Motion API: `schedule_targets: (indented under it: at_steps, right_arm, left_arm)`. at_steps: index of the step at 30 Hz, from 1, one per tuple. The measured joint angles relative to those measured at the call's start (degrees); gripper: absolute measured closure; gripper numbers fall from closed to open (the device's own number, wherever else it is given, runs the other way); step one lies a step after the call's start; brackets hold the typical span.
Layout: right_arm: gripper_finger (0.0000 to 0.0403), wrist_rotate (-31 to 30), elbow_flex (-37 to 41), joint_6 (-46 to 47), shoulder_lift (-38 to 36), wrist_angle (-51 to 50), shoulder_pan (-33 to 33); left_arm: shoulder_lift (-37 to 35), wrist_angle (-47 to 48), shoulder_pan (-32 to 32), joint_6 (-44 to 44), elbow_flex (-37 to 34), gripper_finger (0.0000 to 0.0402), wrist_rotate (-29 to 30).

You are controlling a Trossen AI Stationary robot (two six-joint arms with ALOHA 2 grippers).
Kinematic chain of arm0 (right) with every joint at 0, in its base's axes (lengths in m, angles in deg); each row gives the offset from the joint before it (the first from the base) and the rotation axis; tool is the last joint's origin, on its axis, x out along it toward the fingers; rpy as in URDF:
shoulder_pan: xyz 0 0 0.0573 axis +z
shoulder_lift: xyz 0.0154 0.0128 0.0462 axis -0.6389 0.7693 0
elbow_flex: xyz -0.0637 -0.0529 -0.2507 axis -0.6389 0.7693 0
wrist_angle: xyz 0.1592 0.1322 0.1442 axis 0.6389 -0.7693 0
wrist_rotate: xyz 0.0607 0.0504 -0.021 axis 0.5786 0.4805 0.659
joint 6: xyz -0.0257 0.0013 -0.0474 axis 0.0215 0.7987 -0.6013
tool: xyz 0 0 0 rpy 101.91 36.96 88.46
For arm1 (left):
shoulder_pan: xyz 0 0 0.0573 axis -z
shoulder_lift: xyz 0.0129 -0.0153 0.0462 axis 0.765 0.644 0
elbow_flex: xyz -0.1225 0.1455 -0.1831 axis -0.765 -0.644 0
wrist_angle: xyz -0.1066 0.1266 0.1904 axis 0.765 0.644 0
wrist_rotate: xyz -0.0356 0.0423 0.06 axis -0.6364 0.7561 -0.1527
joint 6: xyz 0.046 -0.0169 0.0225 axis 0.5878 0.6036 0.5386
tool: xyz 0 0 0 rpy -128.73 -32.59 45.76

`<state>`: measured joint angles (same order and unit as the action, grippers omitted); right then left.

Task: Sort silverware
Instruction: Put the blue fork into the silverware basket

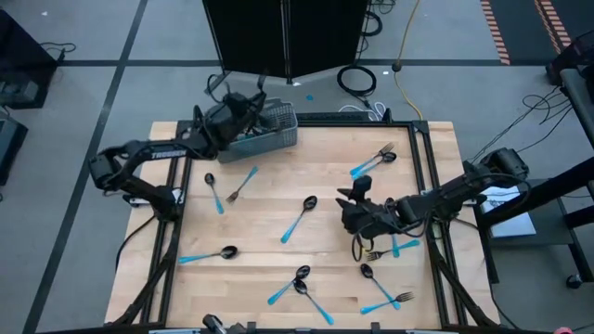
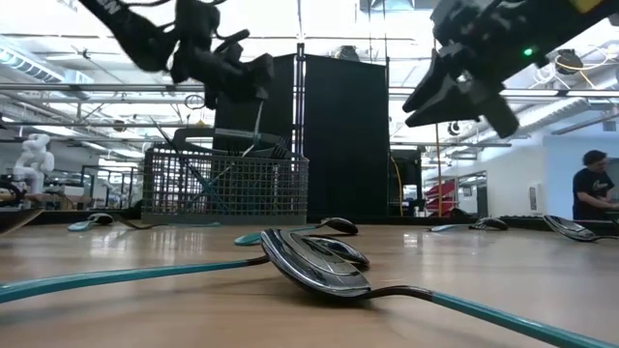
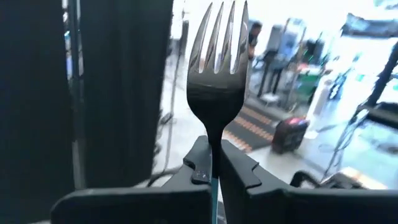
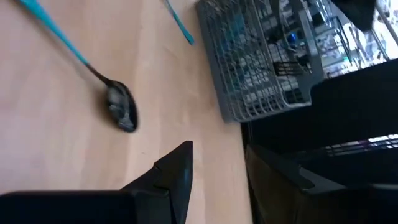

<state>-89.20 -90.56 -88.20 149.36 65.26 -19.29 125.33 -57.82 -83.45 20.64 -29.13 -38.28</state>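
We see blue-handled spoons [image 1: 299, 219] and forks [image 1: 241, 186] scattered flat across the table, and one dark-headed fork [image 3: 219, 74] held upright, tines up, over the basket.

A robotics lab: a white humanoid robot [image 2: 36, 155], ceiling trusses, floor cables [image 1: 357, 79], equipment racks

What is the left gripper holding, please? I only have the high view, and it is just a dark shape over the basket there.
Observer: The left gripper is shut on a fork, tines pointing away from the fingers.
Operator: Is the right gripper carrying anything?
Observer: No, the right gripper is open with nothing between its fingers.
Operator: Is the basket empty?
Observer: No, the low view shows blue handles inside the basket.
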Motion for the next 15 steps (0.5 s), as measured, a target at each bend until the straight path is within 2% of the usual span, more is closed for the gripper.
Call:
schedule_targets:
  at_steps: [2, 6, 15]
  right_arm:
    - [0.0259, -0.1, 0.0, -1.0, 0.0, 0.1, -1.5]
    - [0.0259, -0.1, 0.0, -4.6, 0.0, 1.1, -5.0]
    - [0.0259, 0.5, 0.0, -10.6, 0.0, 13.8, -12.6]
  left_arm:
    - [0.0, -3.8, 0.4, -0.5, -2.9, 0.0398, -0.4]
    - [0.0, -5.0, 0.4, -0.7, -5.9, 0.0398, -0.6]
    - [0.0, -4.7, 1.1, 2.7, -7.2, 0.0398, -0.6]
